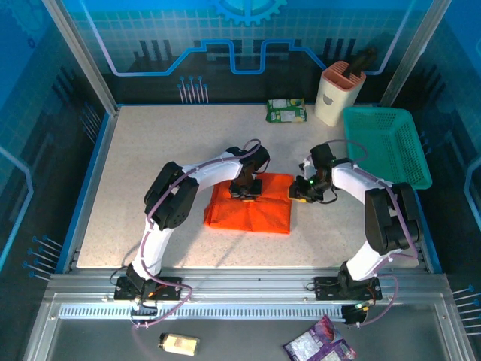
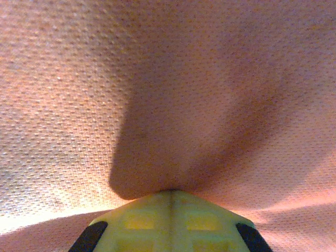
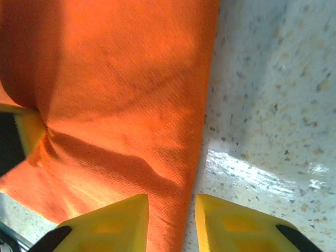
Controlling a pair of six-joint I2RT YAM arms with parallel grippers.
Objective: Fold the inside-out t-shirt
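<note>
One inside-out t-shirt (image 1: pixel 252 214), orange, lay folded into a rectangle at the middle of the table (image 1: pixel 150 165). Left gripper (image 1: pixel 246 189) was clenched on a pucker of cloth near its middle. Right gripper (image 1: pixel 298 194) stood parted, straddling its right edge.

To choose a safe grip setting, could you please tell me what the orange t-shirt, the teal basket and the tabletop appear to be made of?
T-shirt: soft knit cloth, matte; fine dotted weave and creases show. Basket: probably rigid plastic, open mesh pattern. Tabletop: hard speckled surface, perhaps laminate, slightly glossy from the glare.
</note>
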